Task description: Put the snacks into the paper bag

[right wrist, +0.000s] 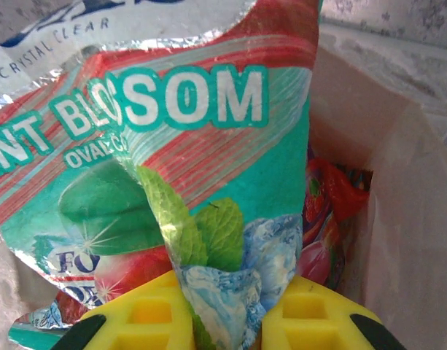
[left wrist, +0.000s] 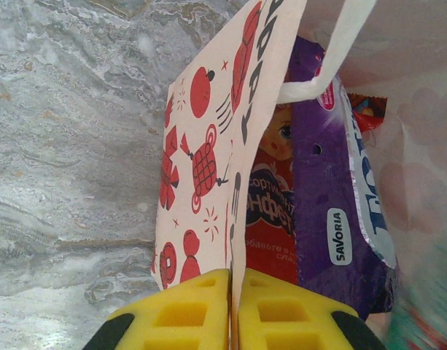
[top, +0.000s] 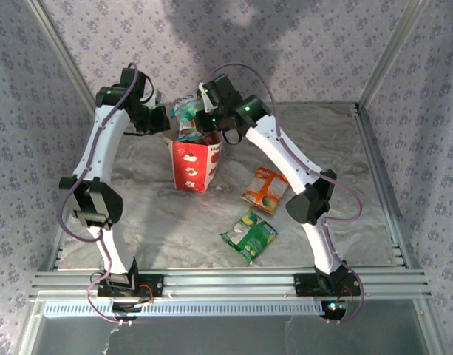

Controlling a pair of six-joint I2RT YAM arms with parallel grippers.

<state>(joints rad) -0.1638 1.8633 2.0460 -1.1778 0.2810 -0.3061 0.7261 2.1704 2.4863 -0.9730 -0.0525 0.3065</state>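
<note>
Gleaming teal packet (right wrist: 208, 146), mint-leaf print, at mouth of red-and-white paper bag (top: 191, 164)

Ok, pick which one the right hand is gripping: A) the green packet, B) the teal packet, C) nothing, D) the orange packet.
B: the right hand is shut on the teal packet at the mouth of the paper bag, while the orange packet and green packet lie on the table.
</note>
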